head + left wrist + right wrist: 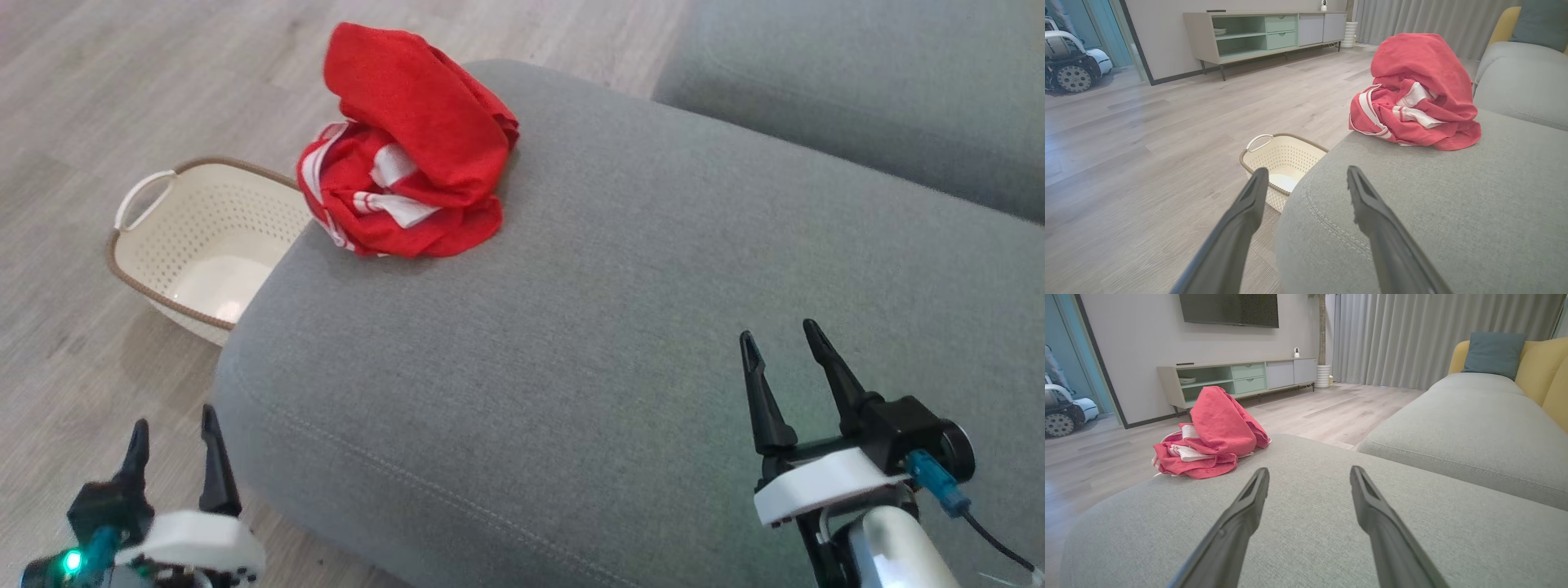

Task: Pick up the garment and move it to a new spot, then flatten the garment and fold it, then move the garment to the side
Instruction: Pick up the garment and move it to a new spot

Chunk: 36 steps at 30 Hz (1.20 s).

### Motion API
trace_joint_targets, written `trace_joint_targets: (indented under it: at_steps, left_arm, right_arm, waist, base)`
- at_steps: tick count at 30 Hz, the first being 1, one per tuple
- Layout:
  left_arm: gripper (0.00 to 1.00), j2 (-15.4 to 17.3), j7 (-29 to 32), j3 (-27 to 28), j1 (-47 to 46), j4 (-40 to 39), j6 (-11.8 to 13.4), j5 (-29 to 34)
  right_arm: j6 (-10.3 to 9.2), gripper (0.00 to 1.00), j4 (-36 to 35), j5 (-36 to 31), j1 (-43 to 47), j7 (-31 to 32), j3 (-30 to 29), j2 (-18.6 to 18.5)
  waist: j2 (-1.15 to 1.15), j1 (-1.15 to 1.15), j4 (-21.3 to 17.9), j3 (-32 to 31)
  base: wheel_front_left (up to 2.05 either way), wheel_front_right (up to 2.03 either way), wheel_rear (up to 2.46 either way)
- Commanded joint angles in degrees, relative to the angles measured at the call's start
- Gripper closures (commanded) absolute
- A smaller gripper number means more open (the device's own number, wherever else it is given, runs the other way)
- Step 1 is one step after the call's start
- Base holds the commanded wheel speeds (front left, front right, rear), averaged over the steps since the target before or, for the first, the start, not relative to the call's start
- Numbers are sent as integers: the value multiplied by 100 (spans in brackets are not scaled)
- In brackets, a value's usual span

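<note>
Garment point(408, 139) is bunched in a red heap at the far left edge of the grey cushion point(588, 343), just beside the cream basket point(220, 212). Left gripper point(174, 416) and right gripper point(776, 329) are both spread apart, nothing held.

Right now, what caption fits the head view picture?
Crumpled jersey at the sofa edge, basket on the floor, left gripper and right gripper open.

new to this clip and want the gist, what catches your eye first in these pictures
A crumpled bright red fabric garment with white striped trim sits heaped at the far left corner of a grey fabric sofa cushion. Beside that corner, a cream perforated plastic basket stands on the wood floor. The left gripper and right gripper are open, apart from the garment.
</note>
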Motion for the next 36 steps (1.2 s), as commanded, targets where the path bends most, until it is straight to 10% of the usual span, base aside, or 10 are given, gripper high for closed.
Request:
trace_joint_targets:
  at_steps: [1,19,36]
  left_arm:
    - [0,23,-71,201,-414,-167,-25,-15]
    - [0,419,-71,459,-3264,1417,-987,-586]
    - [0,1537,93,-519,-5645,4109,-1104,-1864]
  right_arm:
    - [31,0,-187,-47,-273,-61,117,-31]
    - [31,0,-886,-521,-978,164,555,-347]
    - [31,0,-1825,-554,-1292,518,868,-586]
  waist:
    - [0,0,-66,68]
    - [0,0,-799,1629]
    - [0,0,-1656,2566]
  base:
    - [0,0,0]
    - [0,0,0]
    - [0,0,0]
